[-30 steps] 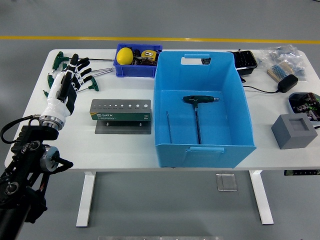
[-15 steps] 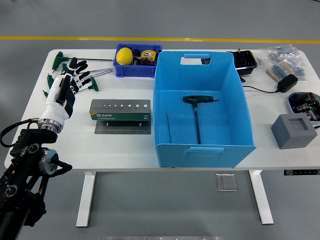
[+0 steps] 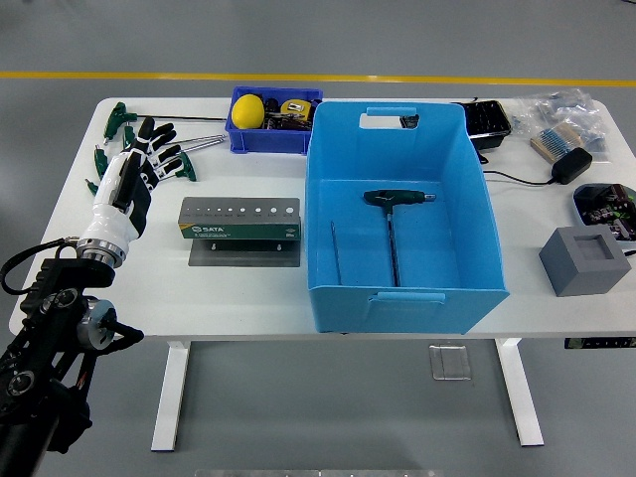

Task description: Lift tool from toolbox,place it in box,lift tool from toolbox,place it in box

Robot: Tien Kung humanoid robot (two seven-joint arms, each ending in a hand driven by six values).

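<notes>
Tool [image 3: 391,227] lies in box [image 3: 397,298], shaft toward near wall.

A T-handle tool [image 3: 391,211] lies in the box [image 3: 328,268], right of the toolbox [image 3: 239,219] on the table [image 3: 248,293].

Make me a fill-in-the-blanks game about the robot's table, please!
1. The T-handle tool lies inside the big ____ box.
2. The left robot hand has its fingers spread and holds ____.
3. The round ____ thing sits in the small bin.
4. The gray tool holder stands to the ____ of the box in the picture.

Missing words: blue; nothing; yellow; left
</notes>
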